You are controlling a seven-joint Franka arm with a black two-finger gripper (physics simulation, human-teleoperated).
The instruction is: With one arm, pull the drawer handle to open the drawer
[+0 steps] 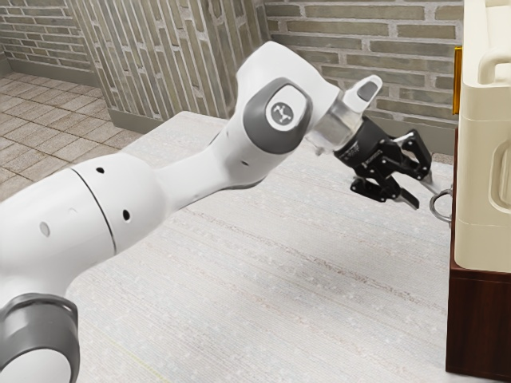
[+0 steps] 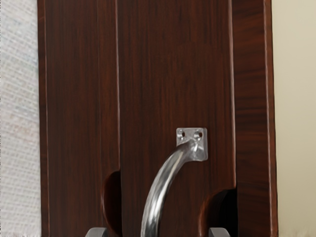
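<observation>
- Drawer handle (image 2: 160,190): a curved silver pull on the dark reddish-brown wooden cabinet (image 1: 471,327), at the exterior view's right; a small screw plate (image 2: 201,154) joins one end of it to the wood.
- Claw (image 1: 425,196): spread wide, just in front of the handle, gripping nothing; the wrist view has its two tips apart, with the curved bar between them.
- Arm (image 1: 192,179): white and grey, reaching over the pale counter (image 1: 263,295) from the exterior view's left, the black claw angled down toward the cabinet.
- Cream-coloured, rounded object (image 1: 483,191): on top of the cabinet.
- Brick wall (image 1: 367,48): behind the counter.
</observation>
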